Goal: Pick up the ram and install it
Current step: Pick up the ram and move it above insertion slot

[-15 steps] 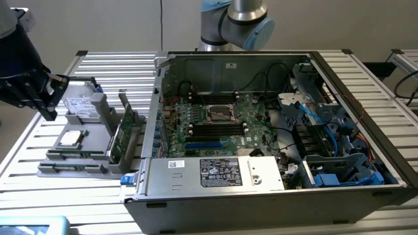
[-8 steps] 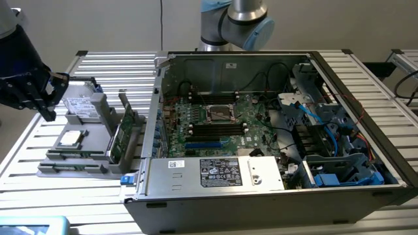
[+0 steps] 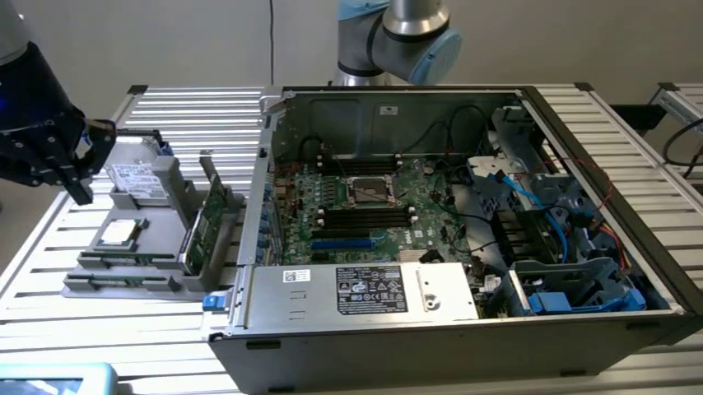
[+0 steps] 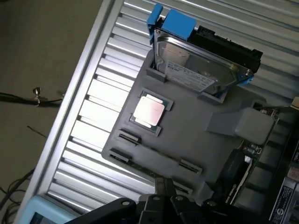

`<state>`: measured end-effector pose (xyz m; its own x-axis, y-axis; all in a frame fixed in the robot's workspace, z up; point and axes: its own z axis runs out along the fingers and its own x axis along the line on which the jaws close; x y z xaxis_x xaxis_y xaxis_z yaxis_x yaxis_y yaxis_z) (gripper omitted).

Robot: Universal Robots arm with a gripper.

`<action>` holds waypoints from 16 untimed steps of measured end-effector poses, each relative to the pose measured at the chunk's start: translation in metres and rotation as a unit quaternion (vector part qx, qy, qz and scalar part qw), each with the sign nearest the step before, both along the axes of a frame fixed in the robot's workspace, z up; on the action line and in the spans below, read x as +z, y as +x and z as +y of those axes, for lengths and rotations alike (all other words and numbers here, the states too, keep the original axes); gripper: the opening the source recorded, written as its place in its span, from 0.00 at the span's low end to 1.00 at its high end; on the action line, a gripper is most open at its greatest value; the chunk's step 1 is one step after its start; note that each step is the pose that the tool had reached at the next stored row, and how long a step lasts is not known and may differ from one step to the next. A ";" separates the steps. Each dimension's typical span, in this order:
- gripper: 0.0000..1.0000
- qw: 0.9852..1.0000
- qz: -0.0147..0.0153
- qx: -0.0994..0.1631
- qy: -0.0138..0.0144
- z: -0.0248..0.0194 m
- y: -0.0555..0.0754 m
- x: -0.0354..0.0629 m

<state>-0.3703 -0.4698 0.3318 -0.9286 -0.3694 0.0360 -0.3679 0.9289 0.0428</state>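
At the exterior view's left, our claw (image 3: 61, 173) hangs above the near end of the grey tray (image 3: 110, 288), apart from everything on it. It is closed, and we see nothing green in it. By our reading the task has barely begun, with the pick-up not yet made. On the tray sit a hard drive (image 3: 137, 177), a square processor chip (image 3: 121, 233) and, toward the case, a wide green card (image 3: 209, 218) standing on edge. To the right lies the open computer case (image 3: 253, 313) with its motherboard (image 3: 423, 202). The dark memory slots (image 3: 363, 216) beside the processor socket look empty to us, so the installing is also left. The exterior view gives us the case, the slots and how far the claw stands from them. The wrist view looks down on the tray and shows the narrow grooves with end clips at the edge nearest the claw. The ram (image 4: 159, 153) seems to be the thin dark line lying on edge in one of those grooves, though we are not sure of that.
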 end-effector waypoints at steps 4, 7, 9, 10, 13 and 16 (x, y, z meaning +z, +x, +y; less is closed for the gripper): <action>0.11 0.999 0.000 0.036 0.000 0.0000 0.000 -0.0001; 0.11 0.998 0.000 0.064 0.000 0.0000 0.000 -0.0002; 0.11 0.997 0.000 0.082 0.000 0.0000 0.000 -0.0003; 0.11 0.996 0.000 0.091 0.000 0.0000 0.000 -0.0003; 0.11 0.993 0.000 0.118 0.000 0.0000 0.000 -0.0006; 0.11 0.989 0.000 0.146 0.000 0.0000 0.000 -0.0010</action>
